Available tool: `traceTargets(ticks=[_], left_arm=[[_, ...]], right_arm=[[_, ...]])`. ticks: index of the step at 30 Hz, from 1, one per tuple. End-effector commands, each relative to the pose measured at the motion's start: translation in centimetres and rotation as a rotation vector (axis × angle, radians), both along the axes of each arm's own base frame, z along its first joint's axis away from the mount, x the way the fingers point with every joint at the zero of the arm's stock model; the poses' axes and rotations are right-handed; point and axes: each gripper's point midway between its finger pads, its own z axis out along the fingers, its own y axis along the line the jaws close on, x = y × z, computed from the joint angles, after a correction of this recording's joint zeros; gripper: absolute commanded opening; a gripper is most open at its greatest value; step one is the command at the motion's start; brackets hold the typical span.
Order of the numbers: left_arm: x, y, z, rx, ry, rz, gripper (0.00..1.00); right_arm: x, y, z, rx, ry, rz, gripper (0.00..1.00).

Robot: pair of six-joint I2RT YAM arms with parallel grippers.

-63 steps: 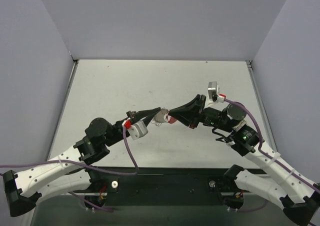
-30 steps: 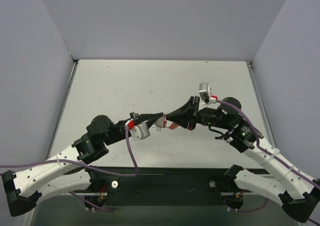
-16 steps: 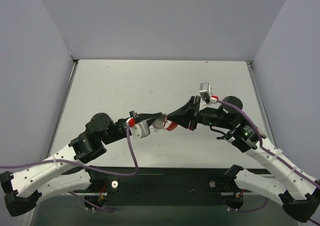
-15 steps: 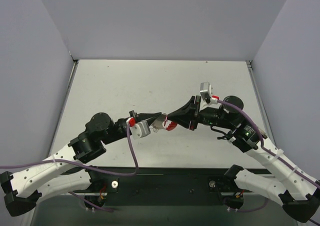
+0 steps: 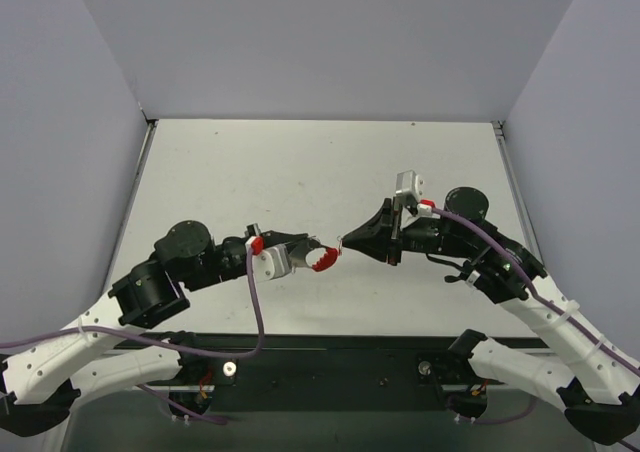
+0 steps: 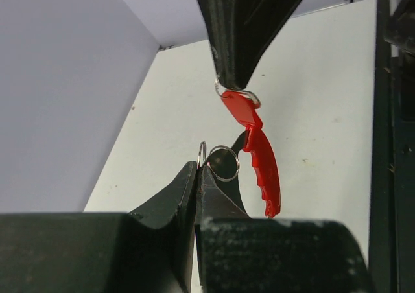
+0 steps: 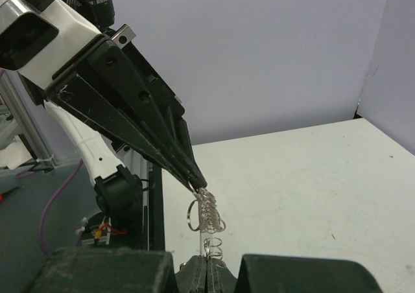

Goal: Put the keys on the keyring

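The keyring (image 5: 322,260) hangs in the air between the left fingers (image 5: 296,242) and right fingers (image 5: 366,236), both clenched on its wire rings, and I cannot tell if the key is on yet.

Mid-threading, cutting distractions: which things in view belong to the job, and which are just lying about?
Job: curved bright red plastic band; thin silver wire rings; left tool and right tool, both shut on those rings.
Not the job: white table top; purple cables along the arms.
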Motion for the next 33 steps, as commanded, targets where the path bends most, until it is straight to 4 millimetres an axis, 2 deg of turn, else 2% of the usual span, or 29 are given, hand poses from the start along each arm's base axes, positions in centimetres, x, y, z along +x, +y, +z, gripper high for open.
traceTargets(ticks=[1, 6, 8, 9, 11, 14, 18, 23, 33], left_arm=[[-2.8, -1.0, 1.0, 0.012, 0.039, -0.158, 0.00], [-3.3, -1.6, -0.8, 0.084, 0.109, -0.197, 0.00], [-3.4, -1.7, -0.2, 0.052, 0.101, -0.204, 0.00], [-3.5, -1.7, -0.6, 0.051, 0.102, -0.210, 0.00], [-3.5, -1.6, 0.5, 0.000, 0.085, -0.200, 0.00], [-3.7, -1.9, 1.0, -0.047, 0.082, -0.215, 0.00], [-4.0, -2.8, 0.6, -0.043, 0.108, -0.252, 0.00], [-3.5, -3.5, 0.2, -0.061, 0.126, -0.242, 0.00], [-1.5, -3.3, 0.5, -0.107, 0.106, -0.136, 0.00]], right_arm=[[-0.1, 0.1, 1.3, 0.014, -0.082, 0.036, 0.00], [-0.1, 0.2, 1.4, 0.011, -0.105, 0.052, 0.00], [-0.1, 0.2, 1.1, 0.004, -0.104, 0.050, 0.00], [-0.2, 0.2, 1.0, 0.004, -0.104, 0.056, 0.00], [-0.3, 0.2, 0.9, 0.004, -0.102, 0.062, 0.00], [-0.4, 0.3, 0.6, 0.001, -0.095, 0.070, 0.00], [-0.2, 0.7, 0.4, 0.013, -0.091, 0.075, 0.00], [-0.6, 1.0, 0.3, 0.027, -0.080, 0.099, 0.00], [-1.7, 0.8, 0.5, 0.027, -0.064, 0.138, 0.00]])
